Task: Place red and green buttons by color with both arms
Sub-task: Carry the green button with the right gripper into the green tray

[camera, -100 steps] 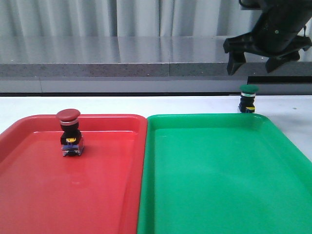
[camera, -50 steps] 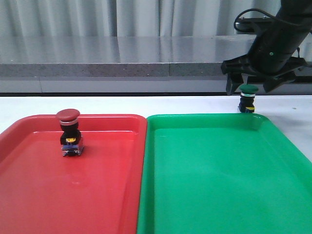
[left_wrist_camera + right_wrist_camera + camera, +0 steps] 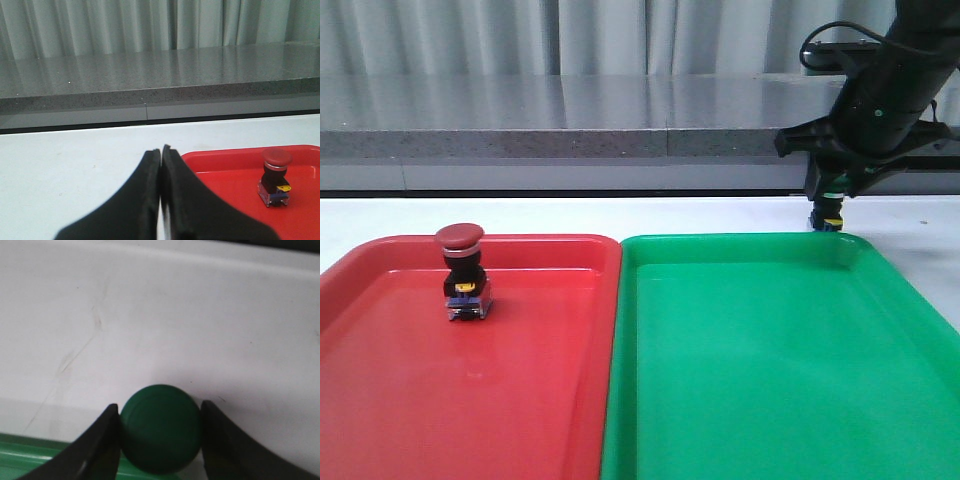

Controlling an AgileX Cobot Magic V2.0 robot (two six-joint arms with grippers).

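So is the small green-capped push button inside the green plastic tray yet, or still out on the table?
Still out: the green-capped push button stands on the white table just beyond the green plastic tray rim, between the right gripper fingers.

Green tray (image 3: 770, 360) floor is open, lower right of front frame. Its far rim sits just in front of the green button (image 3: 831, 212), blocking a low approach from the near side. Right gripper (image 3: 832, 188) fills the space above it. Red button (image 3: 463, 272) occupies the red tray (image 3: 470, 400) upper left; rest is open.
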